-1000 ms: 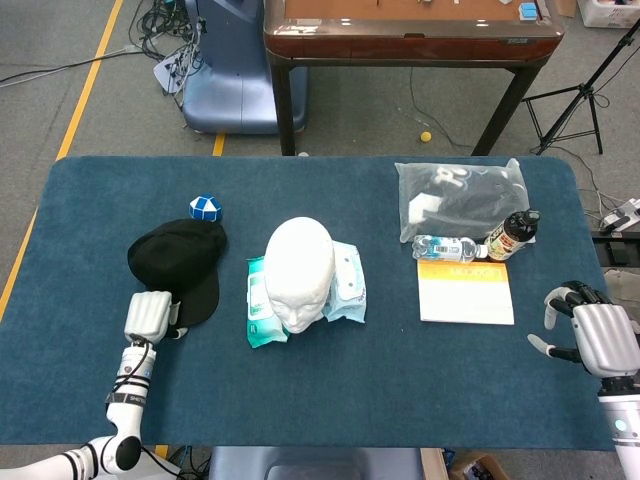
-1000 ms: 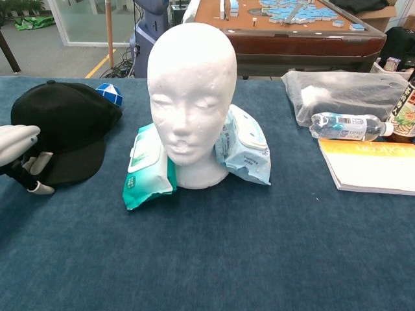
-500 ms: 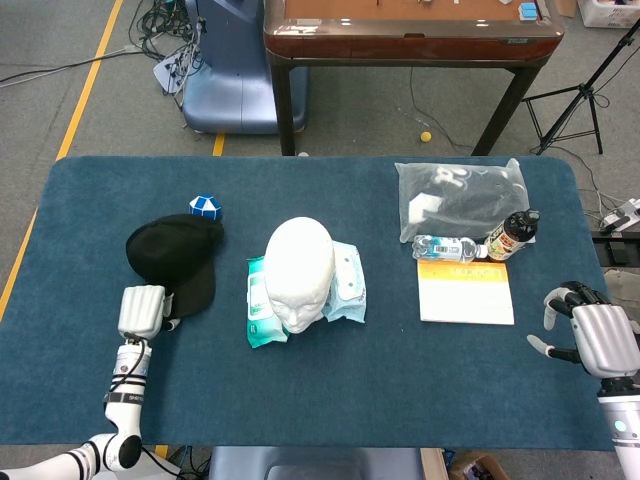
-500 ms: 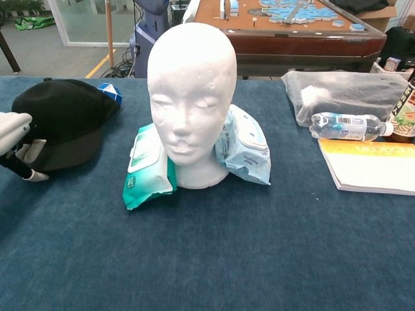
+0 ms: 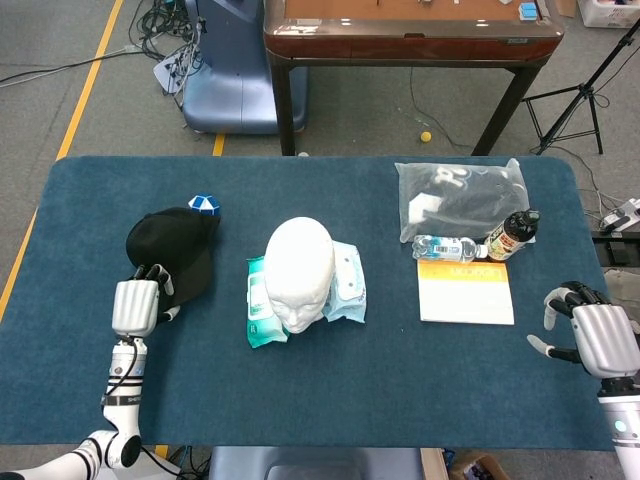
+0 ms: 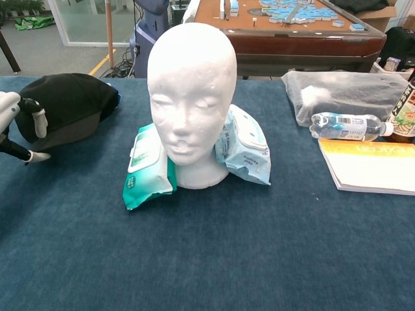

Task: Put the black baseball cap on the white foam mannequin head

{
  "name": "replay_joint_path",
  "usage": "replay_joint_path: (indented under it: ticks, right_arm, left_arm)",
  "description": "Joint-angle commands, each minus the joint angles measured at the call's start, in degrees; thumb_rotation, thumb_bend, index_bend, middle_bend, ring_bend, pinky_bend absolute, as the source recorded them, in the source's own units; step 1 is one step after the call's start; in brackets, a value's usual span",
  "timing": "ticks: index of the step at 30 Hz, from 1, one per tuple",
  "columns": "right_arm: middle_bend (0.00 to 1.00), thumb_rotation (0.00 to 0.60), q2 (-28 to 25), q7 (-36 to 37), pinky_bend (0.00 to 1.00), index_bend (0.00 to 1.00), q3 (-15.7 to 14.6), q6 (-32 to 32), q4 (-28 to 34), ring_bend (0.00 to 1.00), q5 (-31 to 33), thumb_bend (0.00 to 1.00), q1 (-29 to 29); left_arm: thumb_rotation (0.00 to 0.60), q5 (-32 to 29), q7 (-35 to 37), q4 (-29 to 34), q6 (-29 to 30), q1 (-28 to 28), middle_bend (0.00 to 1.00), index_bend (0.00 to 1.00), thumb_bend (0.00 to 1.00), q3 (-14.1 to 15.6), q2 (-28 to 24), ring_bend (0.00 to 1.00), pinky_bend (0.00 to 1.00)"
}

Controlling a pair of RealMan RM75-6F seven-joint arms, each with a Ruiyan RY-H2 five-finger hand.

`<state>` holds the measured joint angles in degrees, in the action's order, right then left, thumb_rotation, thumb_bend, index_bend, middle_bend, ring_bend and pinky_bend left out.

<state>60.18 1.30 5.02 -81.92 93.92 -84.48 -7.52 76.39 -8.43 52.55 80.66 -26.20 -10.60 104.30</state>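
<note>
Compared with 1 second ago, the black fabric baseball cap (image 5: 170,252) is sitting pushed toward the far side of the blue carpeted tabletop (image 5: 400,380), now touching the small blue-and-white faceted puzzle ball (image 5: 204,205), and the left hand (image 5: 136,303) is lying further left against the cap's near-left edge.

That cap is looking light and soft; its crown is holding its rounded shape, but it will probably be sagging when lifted. Only the brim is looking stiff enough to take a firm pinch, and that seems the best place to grasp. In the chest view the cap (image 6: 65,109) is tilting up on one side, with the left hand (image 6: 16,126) at its left edge, fingers (image 6: 37,120) curling onto the rim; whether they are truly pinching the fabric I cannot tell.

It is lying on the left side of the tabletop, just left of the white foam mannequin head (image 5: 298,270), which is standing upright between 2 soft packs of wet wipes (image 6: 148,168).

At the near-right corner, the right hand (image 5: 592,335) is hovering well apart from everything, fingers spread and holding nothing.
</note>
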Motion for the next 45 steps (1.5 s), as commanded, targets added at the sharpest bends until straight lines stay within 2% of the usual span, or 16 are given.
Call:
replay_joint_path:
  ticks: [1,8,12,19,25,45]
  right_arm:
    - [0.44,0.600,-0.01,0.02,0.32,0.66,-0.01,0.00,-0.01,0.24,0.00,0.00,0.01]
    - [0.44,0.600,-0.05,0.17,0.32,0.66,0.02,-0.06,0.00,0.24,-0.03,0.00,0.03]
    - [0.44,0.600,-0.11,0.27,0.32,0.66,0.07,-0.10,0.01,0.24,0.00,0.00,0.04]
    - [0.44,0.600,-0.16,0.34,0.32,0.66,0.08,-0.24,0.04,0.24,-0.06,0.00,0.11]
    - [0.44,0.600,-0.18,0.38,0.32,0.66,0.10,-0.26,0.02,0.24,-0.03,0.00,0.13]
    - [0.44,0.600,-0.31,0.68,0.32,0.66,0.20,-0.56,0.01,0.24,-0.13,0.00,0.23]
  left_arm:
    - [0.600,1.35,2.24,-2.08,1.03,-0.02,0.36,0.57,0.08,0.04,0.84,0.24,0.52]
    - [0.600,0.86,3.52,-3.12,-0.23,-0.04,0.30,0.51,0.08,-0.59,1.34,0.19,0.43]
    - [0.600,0.51,3.08,-3.06,-0.95,-0.17,0.30,0.50,0.16,-0.93,1.36,0.18,0.41]
    - [0.600,0.10,3.36,-3.47,-1.83,-0.24,0.30,0.53,0.33,-1.38,1.69,0.18,0.41]
    - [0.600,0.17,3.62,-3.78,-1.87,-0.22,0.30,0.55,0.39,-1.56,1.80,0.18,0.41]
    - [0.600,1.73,7.61,-7.60,-0.84,-0.54,0.33,0.64,0.50,-1.54,3.29,0.20,0.41]
